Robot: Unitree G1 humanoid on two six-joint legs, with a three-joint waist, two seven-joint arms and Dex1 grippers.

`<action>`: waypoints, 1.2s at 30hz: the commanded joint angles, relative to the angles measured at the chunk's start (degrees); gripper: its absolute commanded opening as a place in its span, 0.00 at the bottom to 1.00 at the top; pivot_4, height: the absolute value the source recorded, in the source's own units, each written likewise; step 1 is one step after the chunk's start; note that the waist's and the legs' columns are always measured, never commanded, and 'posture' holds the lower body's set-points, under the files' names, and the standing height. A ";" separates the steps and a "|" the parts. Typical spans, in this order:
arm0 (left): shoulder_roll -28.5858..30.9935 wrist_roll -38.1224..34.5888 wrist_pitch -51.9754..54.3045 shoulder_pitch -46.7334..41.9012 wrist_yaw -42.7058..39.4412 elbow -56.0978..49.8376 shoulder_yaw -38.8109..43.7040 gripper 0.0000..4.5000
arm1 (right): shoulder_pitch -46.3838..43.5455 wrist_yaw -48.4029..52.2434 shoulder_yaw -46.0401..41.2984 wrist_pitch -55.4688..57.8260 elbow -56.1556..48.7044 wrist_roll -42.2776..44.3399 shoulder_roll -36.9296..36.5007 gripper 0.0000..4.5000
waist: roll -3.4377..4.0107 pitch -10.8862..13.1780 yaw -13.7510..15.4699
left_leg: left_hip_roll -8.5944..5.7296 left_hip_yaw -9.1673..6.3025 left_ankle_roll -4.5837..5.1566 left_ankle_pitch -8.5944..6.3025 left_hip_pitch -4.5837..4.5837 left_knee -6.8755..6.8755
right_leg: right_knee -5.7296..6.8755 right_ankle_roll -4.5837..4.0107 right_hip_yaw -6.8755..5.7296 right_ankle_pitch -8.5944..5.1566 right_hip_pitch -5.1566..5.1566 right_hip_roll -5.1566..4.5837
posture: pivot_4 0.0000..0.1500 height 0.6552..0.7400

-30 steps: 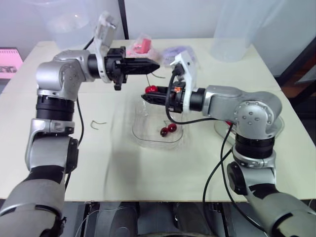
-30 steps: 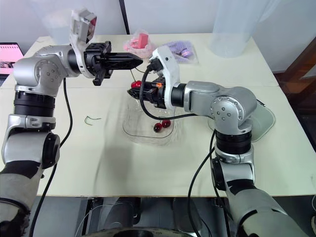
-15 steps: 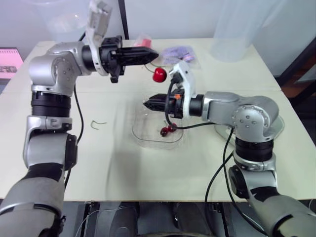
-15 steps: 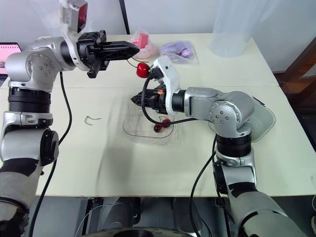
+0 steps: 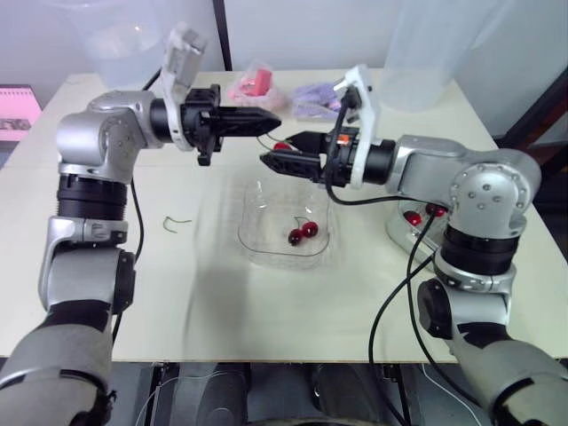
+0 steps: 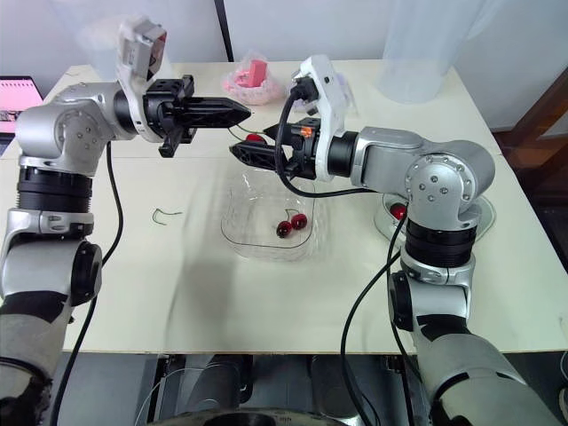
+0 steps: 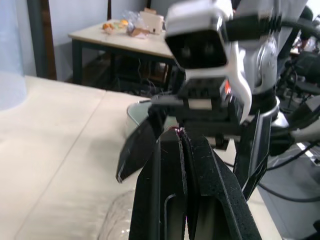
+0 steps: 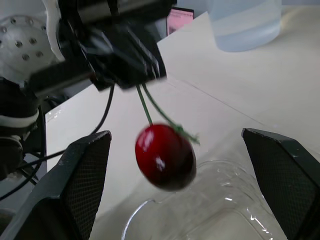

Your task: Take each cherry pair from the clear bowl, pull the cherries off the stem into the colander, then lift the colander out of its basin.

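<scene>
1. The left tool is pinched tight on a green stem. One red cherry hangs from it over the far rim of the clear bowl, at about 12 o'clock.
2. The right tool is spread wide, one finger on either side of that cherry, neither touching it.
3. A cherry pair lies inside the bowl.
4. At 3 o'clock from the bowl, loose cherries sit in a round dish, partly hidden by the right arm.
5. At 9 o'clock, a bare stem lies on the tabletop.
</scene>
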 commanded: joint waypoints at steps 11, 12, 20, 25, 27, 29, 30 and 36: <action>0.30 -0.72 -0.61 -0.91 0.53 -2.53 1.52 0.00 | -0.60 0.63 1.04 0.16 -0.61 1.73 1.00 0.93 | 0.00 0.00 -0.01 | 0.00 0.00 0.01 0.00 0.00 0.00 | 0.00 0.00 0.00 0.00 0.00 0.00 | 1.00 0.94; 0.30 -0.70 -0.67 -0.88 0.52 -2.49 1.50 0.00 | -0.57 0.58 1.09 0.01 -0.54 1.64 1.03 0.87 | 0.00 0.00 0.00 | 0.00 0.00 0.00 0.00 0.00 0.00 | 0.00 0.00 0.00 0.00 0.00 0.00 | 1.00 0.94; 0.40 -0.55 -0.90 -0.88 0.34 -2.11 1.46 0.00 | -0.17 0.51 1.66 -0.43 -0.98 1.38 0.84 0.15 | 0.00 0.00 0.00 | 0.00 0.00 0.00 0.00 0.00 0.00 | 0.00 0.00 0.00 0.00 0.00 0.00 | 1.00 0.94; 0.35 -0.42 -1.23 -1.46 0.28 -1.45 1.57 0.00 | 0.65 0.69 2.53 0.08 -1.73 1.07 -0.09 0.15 | 0.00 0.00 0.01 | 0.00 0.00 0.00 0.00 0.00 0.00 | 0.00 0.00 0.00 0.00 0.00 0.00 | 1.00 0.94; 0.11 -0.70 -1.11 -2.23 0.62 -0.74 2.09 0.00 | 1.53 1.10 3.89 0.14 -2.51 0.59 -0.97 0.15 | 0.00 0.00 0.03 | 0.00 0.00 0.01 0.00 0.00 0.00 | 0.00 0.00 0.00 0.00 0.00 0.00 | 1.00 0.94; -0.20 -1.24 -0.63 -3.20 1.12 0.13 2.87 0.00 | 2.56 1.23 5.25 0.16 -3.07 0.11 -1.65 0.15 | 0.00 0.00 0.05 | 0.00 0.00 0.03 -0.02 0.00 0.00 | -0.01 0.00 0.00 0.00 0.00 0.00 | 1.00 0.94; -0.26 -1.39 -0.49 -3.62 1.23 0.52 3.12 0.00 | 3.05 1.27 5.94 0.05 -3.32 -0.15 -1.98 0.15 | 0.00 0.00 0.05 | 0.00 0.00 0.03 -0.02 0.00 0.00 | -0.01 0.00 0.00 0.00 0.00 0.00 | 1.00 0.94; -0.24 -1.59 -0.01 -4.88 1.49 1.85 3.95 0.00 | 4.69 1.43 7.21 0.07 -4.19 -0.15 -2.74 0.15 | 0.00 0.00 -0.01 | 0.00 0.00 0.04 -0.02 0.00 0.00 | -0.01 0.00 0.00 0.00 0.00 0.01 | 1.00 0.94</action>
